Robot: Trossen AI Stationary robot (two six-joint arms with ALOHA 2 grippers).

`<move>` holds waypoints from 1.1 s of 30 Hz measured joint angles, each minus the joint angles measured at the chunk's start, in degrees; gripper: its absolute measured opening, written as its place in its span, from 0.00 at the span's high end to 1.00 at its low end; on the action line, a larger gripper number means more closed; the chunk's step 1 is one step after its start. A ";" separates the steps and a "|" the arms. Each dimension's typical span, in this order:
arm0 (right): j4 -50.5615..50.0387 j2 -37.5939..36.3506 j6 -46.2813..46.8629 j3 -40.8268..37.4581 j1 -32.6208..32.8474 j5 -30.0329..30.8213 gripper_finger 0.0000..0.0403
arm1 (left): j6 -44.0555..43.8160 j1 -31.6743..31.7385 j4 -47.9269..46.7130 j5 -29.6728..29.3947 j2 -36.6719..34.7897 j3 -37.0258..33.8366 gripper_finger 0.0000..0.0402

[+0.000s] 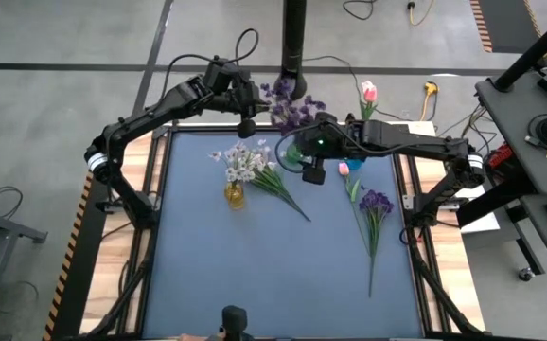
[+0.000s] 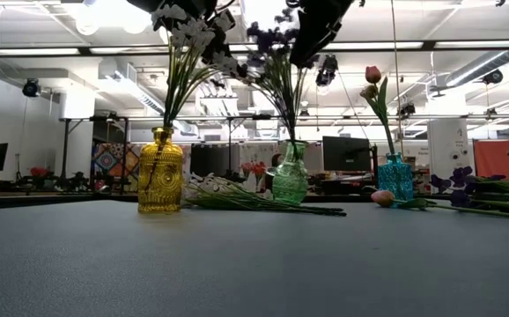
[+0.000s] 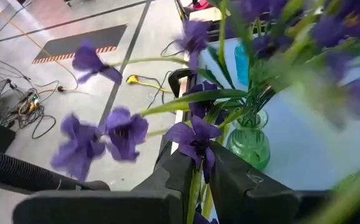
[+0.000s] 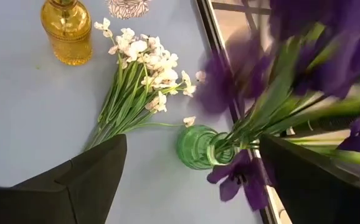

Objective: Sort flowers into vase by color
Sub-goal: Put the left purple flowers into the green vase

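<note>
A bunch of purple flowers [image 1: 291,109] stands with its stems in the green vase [image 4: 195,147] at the table's far middle. My left gripper [image 3: 198,158] is up among the blossoms, shut on one stem. My right gripper [image 4: 192,138] hangs open above the green vase, one finger on either side of it, touching nothing. The yellow vase [image 2: 160,172] holds white flowers [image 2: 188,35]. The blue vase [image 2: 395,176] holds a pink tulip [image 2: 373,75]. On the table lie a white spray [image 4: 136,93], a pink bud [image 1: 344,169] and a purple sprig [image 1: 376,204]. My left gripper pinches a green stem [image 3: 196,186] between its two fingers, just below a purple blossom [image 3: 195,140]. The fingers come from the table's left, slanting downward. The sprig is high above the table among the bunch in the green vase [image 3: 250,140]; I cannot tell where its lower end stands.
The three vases stand in a row across the far half of the table. The camera post [image 1: 294,43] rises behind the far edge. The near half of the blue mat [image 1: 273,275] is bare but for the purple sprig's stems.
</note>
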 joint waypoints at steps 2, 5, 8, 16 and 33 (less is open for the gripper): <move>0.10 0.07 0.30 -0.01 -0.02 -0.38 0.11 | 0.00 0.00 -0.22 -0.02 -0.02 0.00 0.93; 0.81 0.12 0.47 -0.94 -0.11 -0.13 0.11 | 0.01 -0.02 -0.36 0.83 -0.21 -0.07 0.93; 1.20 0.22 0.93 -1.55 -0.11 -0.13 0.11 | 0.38 -0.02 -0.28 2.02 -0.33 -0.07 0.92; 6.38 0.22 -1.75 -1.94 -0.14 0.09 0.11 | 0.96 -0.03 -0.27 3.41 -0.33 -0.07 0.80; 17.73 0.17 -7.13 -10.58 -0.15 0.52 0.11 | -0.17 -1.20 1.07 2.86 -0.11 -0.07 0.82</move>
